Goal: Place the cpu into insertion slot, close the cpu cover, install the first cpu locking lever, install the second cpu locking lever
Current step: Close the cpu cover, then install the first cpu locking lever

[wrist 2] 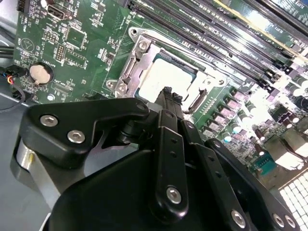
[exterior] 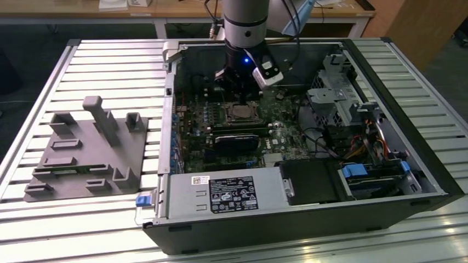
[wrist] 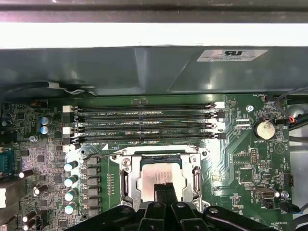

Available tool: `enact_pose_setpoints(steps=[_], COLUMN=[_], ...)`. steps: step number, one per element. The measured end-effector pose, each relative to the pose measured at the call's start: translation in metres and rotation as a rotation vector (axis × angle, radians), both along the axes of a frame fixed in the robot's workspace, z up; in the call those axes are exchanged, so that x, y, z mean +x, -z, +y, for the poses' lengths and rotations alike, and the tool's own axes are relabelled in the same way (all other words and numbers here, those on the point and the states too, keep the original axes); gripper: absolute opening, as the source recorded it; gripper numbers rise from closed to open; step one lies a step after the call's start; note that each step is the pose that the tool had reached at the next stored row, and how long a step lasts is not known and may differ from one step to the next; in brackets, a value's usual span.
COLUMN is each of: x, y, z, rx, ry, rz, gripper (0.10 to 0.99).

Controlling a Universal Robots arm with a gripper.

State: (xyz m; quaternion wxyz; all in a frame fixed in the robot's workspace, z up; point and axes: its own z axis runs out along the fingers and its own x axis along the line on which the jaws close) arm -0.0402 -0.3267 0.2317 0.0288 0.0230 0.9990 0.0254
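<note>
Little print can be read. In the exterior view, a black label [exterior: 234, 193] with white print lies on the power supply [exterior: 179, 201], with a white barcode sticker [exterior: 200, 179] at its ten o'clock. In the first wrist view, a white sticker [wrist: 231, 55] sits on the case wall [wrist: 120, 67], and white silkscreen lettering runs along the memory slots [wrist: 144, 122], mostly too small to read.

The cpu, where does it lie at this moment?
The cpu lies seated on the motherboard, framed by the cpu cover, beside the memory slots; in the exterior view it is directly below the gripper.
</note>
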Motion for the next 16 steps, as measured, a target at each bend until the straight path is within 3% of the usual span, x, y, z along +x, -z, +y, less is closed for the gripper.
enact_pose_setpoints(steps=[12, 16], x=[0.0, 0.0], y=[-0.0004, -0.0052], z=[0.0, 0.0], rx=[0.0, 0.0], ry=[0.0, 0.0], rz=[0.0001, 0.0001], gripper=[0.106, 0.106])
